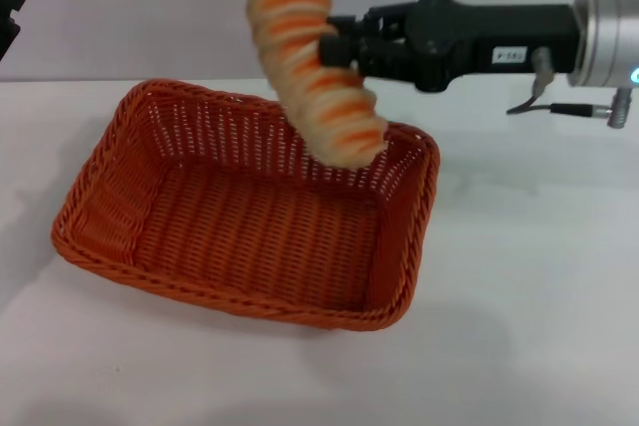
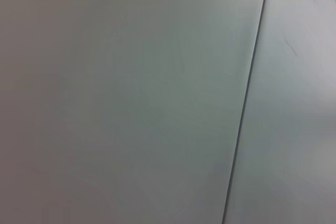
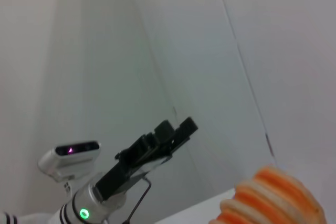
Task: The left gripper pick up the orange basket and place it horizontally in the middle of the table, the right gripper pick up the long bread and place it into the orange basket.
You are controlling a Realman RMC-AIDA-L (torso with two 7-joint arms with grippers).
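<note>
Carrying the bread [image 1: 315, 72] to the basket [image 1: 250, 231], by the look of it. Right gripper [image 1: 342, 50] reaching in from the right, fingers pinching the bread about its middle; loaf hanging steeply tilted, upper end high, lower end over the basket's far right rim, well clear of the floor. Basket resting on the bench [image 1: 539, 276], lying crosswise near the middle, nothing in it.

To do well:
- Shift leftward and a little nearer first, so the low end clears the far rim and sits over the open floor, not the braid.
- Turn the loaf toward level and along the basket's long side, if the wrist allows; otherwise likely to tip against the sloping wall.
- Lower until just above the weave before spreading the fingers; a drop from here could bounce or roll it.
- Lift straight up after, clear of the rim.

Left gripper [image 3: 176, 132] parked high at the far left, away from the basket; fingers apparently spread a little in the right wrist view, holding nothing.
</note>
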